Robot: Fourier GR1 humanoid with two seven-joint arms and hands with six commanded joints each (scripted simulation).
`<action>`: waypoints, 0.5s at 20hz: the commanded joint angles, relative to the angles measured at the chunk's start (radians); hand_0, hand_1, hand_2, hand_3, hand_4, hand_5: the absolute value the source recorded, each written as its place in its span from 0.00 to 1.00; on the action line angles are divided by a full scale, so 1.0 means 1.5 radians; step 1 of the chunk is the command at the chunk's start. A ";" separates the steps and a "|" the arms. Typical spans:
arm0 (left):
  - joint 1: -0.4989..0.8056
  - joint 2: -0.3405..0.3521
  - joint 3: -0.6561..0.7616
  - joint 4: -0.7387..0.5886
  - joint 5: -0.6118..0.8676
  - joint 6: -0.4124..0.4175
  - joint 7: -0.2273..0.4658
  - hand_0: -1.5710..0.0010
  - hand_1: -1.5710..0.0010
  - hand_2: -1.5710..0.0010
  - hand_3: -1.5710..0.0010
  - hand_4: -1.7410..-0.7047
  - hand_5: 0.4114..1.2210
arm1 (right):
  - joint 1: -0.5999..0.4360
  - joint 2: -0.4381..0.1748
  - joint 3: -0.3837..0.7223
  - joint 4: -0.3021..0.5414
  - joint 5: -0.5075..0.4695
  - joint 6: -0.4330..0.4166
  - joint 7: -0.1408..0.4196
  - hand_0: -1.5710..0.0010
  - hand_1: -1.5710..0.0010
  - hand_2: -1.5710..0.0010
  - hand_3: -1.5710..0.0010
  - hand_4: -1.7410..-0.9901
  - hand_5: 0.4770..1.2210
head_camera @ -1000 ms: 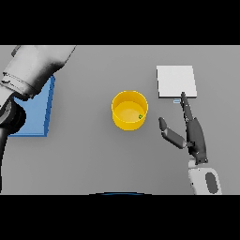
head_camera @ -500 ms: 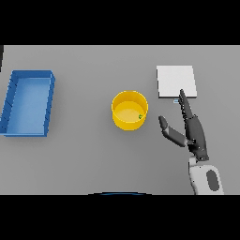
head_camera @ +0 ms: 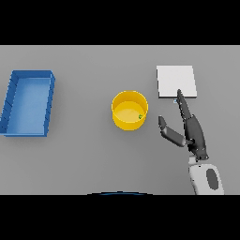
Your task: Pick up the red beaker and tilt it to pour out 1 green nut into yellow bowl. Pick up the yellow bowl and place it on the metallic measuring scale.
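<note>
While your right robot hand (head_camera: 193, 132) rests open with fingers straight near the bench's right edge, you see the yellow bowl (head_camera: 130, 109) mid-bench with a green nut (head_camera: 140, 116) inside, the scale (head_camera: 176, 81) just beyond the fingertips, and a blue tray (head_camera: 28, 103) at the left edge.

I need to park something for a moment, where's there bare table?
Widest bare stretch: between the blue tray and the yellow bowl. The near table edge left of the right hand is bare too. Tightest spot: between bowl, hand and the metallic scale.
</note>
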 commanded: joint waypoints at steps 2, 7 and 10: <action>0.029 -0.007 0.019 -0.008 0.033 0.021 -0.008 0.00 0.00 0.00 0.13 0.00 1.00 | 0.010 0.002 0.002 -0.004 0.005 -0.005 -0.001 1.00 1.00 1.00 1.00 0.73 0.30; 0.110 -0.014 0.036 -0.044 0.097 0.056 -0.017 0.00 0.00 0.00 0.12 0.00 1.00 | 0.013 -0.007 -0.002 -0.002 0.005 -0.003 -0.012 1.00 1.00 1.00 1.00 0.72 0.30; 0.170 -0.026 0.025 -0.100 0.124 0.085 -0.001 0.00 0.00 0.00 0.12 0.00 1.00 | 0.007 -0.009 -0.008 -0.004 -0.007 0.003 -0.003 1.00 1.00 1.00 1.00 0.73 0.29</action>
